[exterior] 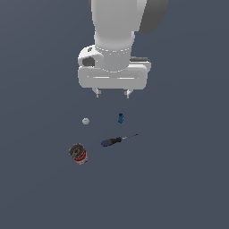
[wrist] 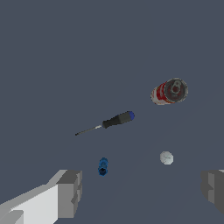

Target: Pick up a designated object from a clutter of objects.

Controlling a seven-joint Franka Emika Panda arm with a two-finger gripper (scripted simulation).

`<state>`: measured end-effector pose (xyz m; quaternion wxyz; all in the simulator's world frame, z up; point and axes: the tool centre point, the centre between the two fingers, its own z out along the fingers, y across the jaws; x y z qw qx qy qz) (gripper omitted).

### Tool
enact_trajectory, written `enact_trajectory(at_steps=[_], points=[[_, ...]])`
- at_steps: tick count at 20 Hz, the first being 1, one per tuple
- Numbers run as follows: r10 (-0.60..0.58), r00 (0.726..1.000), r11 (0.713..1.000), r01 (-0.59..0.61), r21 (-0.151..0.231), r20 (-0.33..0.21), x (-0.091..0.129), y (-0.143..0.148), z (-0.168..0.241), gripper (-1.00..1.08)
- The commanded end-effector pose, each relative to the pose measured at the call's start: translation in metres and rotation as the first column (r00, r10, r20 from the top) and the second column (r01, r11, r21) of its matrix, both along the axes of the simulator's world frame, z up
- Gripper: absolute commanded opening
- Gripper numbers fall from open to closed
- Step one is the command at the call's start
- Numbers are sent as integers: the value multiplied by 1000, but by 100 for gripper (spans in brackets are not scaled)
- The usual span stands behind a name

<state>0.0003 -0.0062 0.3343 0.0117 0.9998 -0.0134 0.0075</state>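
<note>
Gripper (exterior: 112, 93) hovers wide open and empty, so the blue knobbly piece (exterior: 120, 118) just below-ahead is ungrabbed.

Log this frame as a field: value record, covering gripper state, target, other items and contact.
gripper: gripper open, empty, raised above the items
target: tiny bright-blue knobbly cylinder, lying on the grey floor, untouched
white ball: small white ball, toward the exterior view's left of the target, apart from it
screwdriver: blue-and-black-handled screwdriver with thin dark shaft, lying flat
can: dark round can with red band, standing upright
contact: none between gripper and any item
</note>
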Motion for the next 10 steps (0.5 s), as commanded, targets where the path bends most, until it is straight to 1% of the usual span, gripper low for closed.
enact_trajectory(at_steps=[1,4,8,10], points=[[0,1000,1000,0,0,0,0,0,0,100],[-7,1000,1000,7,3,-10,-2,-5,-3,100],[-27,999,1000,28,13,-41,-9,-21,-13,100],[-29,999,999,30,15,-45,-10,-23,-14,100]])
